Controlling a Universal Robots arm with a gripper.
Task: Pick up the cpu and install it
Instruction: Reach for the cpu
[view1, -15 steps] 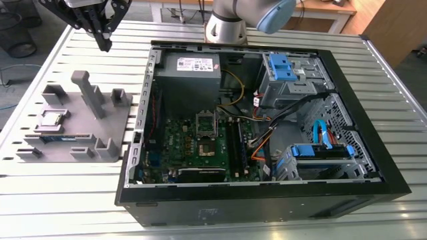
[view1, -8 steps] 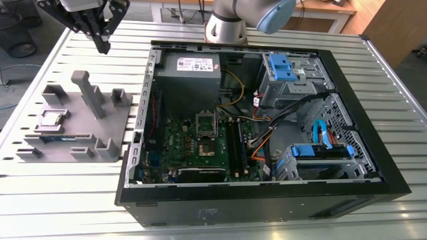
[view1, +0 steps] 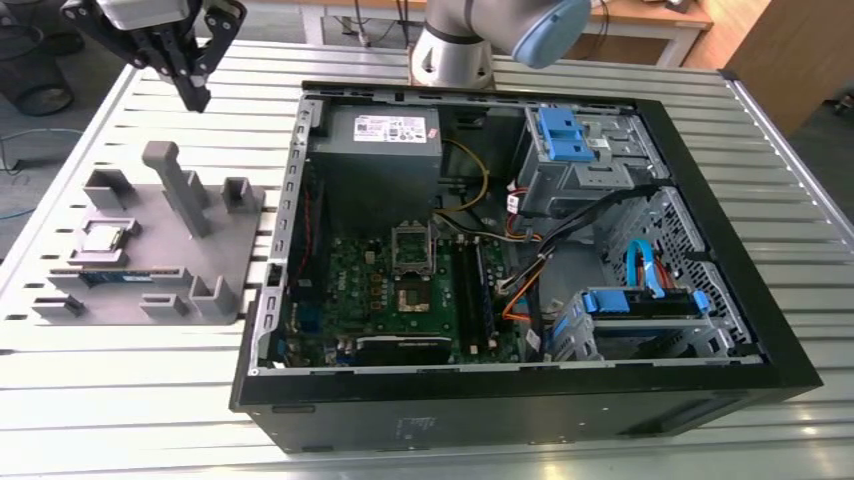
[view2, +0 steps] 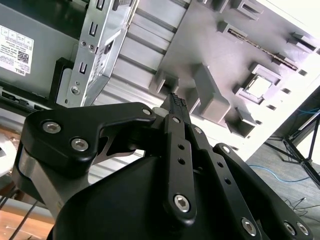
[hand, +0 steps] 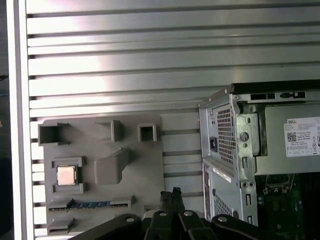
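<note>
cpu sits flat, metal lid up, in its square pocket on the grey fixture plate, nothing touching it. It is well below the gripper and off to one side of it, not under the tips. The gripper hangs high over the far edge of the plate, fingers pressed together in both wrist views, pinching nothing. The plate's tall post stands roughly between the fingertips and the cpu, and the green memory stick lies just beyond the cpu on the side away from the gripper. The pc case lies open on the slatted table beside the plate, with the socket on the board inside, well apart from the gripper. Risks as I read them: closed fingers would land on the lid instead of straddling it. A straight diagonal line to the pocket could clip the post. The pocket walls leave little room for fingertips, so a small offset could jam a tip on the wall or tilt the chip. The grip area on the edges is thin, so it could slip or rotate. A rotated or tilted chip wouldn't seat in the socket, and the case's raised side wall is a snag point.
</note>
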